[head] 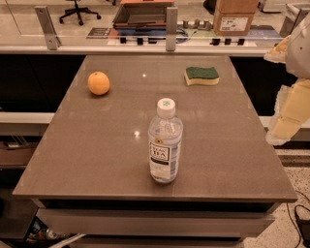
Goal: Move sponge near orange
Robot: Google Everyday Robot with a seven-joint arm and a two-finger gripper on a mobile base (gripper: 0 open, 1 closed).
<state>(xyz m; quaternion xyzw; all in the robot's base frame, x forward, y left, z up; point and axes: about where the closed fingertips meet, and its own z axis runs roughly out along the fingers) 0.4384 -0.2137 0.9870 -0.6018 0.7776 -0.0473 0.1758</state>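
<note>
Nearest the bottom of the frame is the front edge of a grey-brown table (87,160), which fills most of the view. A clear plastic bottle (165,145) stands upright on it, a little right of centre in the lower half, with a white cap and a pale label with dark lettering. It is well apart from everything else on the table. At the right edge of the frame, about mid-height, the gripper (286,116) hangs beyond the table's right side as a pale yellow and white shape. It touches nothing on the table, no object is seen in its hold, and it is open. Further back, in the upper left part of the tabletop, sits the orange (99,83), round and resting by itself. At about the same depth, in the upper right part of the tabletop, the sponge (201,75) lies flat with its dark green side up and its pale yellow body showing below. The sponge and the orange are well apart, with bare table between them. Behind the table runs a light counter with metal posts (170,22). On the counter a cardboard box (235,17) stands at the upper right, and an office chair (79,10) shows at the top left.
</note>
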